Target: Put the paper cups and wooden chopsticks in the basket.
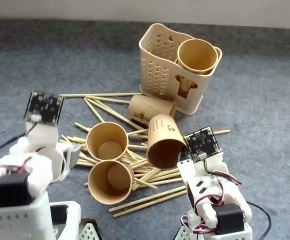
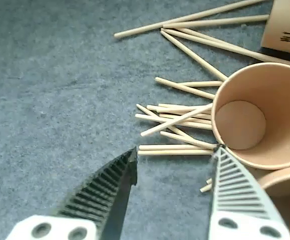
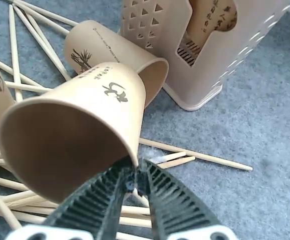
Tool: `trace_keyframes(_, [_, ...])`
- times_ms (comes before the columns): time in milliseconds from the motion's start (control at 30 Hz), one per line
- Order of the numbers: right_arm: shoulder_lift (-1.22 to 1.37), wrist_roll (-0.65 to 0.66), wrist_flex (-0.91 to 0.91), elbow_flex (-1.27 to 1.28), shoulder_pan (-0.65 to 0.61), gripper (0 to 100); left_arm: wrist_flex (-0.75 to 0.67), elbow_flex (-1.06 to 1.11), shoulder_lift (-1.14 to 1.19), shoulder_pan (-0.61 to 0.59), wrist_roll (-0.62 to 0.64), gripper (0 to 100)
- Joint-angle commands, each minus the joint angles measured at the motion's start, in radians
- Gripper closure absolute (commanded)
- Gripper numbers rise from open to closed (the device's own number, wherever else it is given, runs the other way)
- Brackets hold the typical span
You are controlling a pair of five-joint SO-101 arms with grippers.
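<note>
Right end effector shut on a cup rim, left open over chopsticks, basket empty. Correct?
No. The basket is not empty: the high view shows a paper cup in it. The rest holds: right end effector shut on the tilted cup rim, left end effector open over chopsticks.

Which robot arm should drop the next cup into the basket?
Right. The right gripper is shut on the rim of a tan paper cup, near the beige perforated plastic basket. The left gripper is open over loose wooden chopsticks, farther away.
</note>
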Motion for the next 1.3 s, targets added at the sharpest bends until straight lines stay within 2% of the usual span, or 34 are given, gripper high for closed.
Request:
trace_keyframes(0, [-0.007, -0.008, -0.065, 0.027, 0.008, 99.2, 0.021, -0.110, 0.189, 0.097, 0.072, 75])
trace_keyframes(267, [-0.007, -0.012, -0.067, 0.039, 0.008, 99.2, -0.005, -0.104, 0.326, 0.117, 0.129, 74])
trace_keyframes(500, [-0.007, -0.012, -0.077, 0.064, 0.008, 99.2, -0.212, 0.050, 0.372, 0.120, 0.138, 75])
trace_keyframes(667, [-0.007, -0.012, -0.163, 0.136, 0.008, 99.2, -0.275, 0.093, 0.374, 0.122, 0.138, 83])
trace_keyframes(767, [-0.007, -0.012, -0.168, 0.140, 0.008, 99.2, -0.302, 0.114, 0.374, 0.122, 0.138, 85])
trace_keyframes(967, [-0.007, -0.012, -0.168, 0.142, 0.008, 99.2, -0.367, 0.203, 0.374, 0.209, 0.140, 85])
trace_keyframes(1100, [-0.007, -0.012, -0.168, 0.145, 0.008, 99.2, -0.391, 0.226, 0.372, 0.246, 0.222, 85])
trace_keyframes(1267, [-0.007, -0.012, -0.168, 0.147, 0.008, 99.2, -0.387, 0.197, 0.364, 0.246, 0.227, 98])
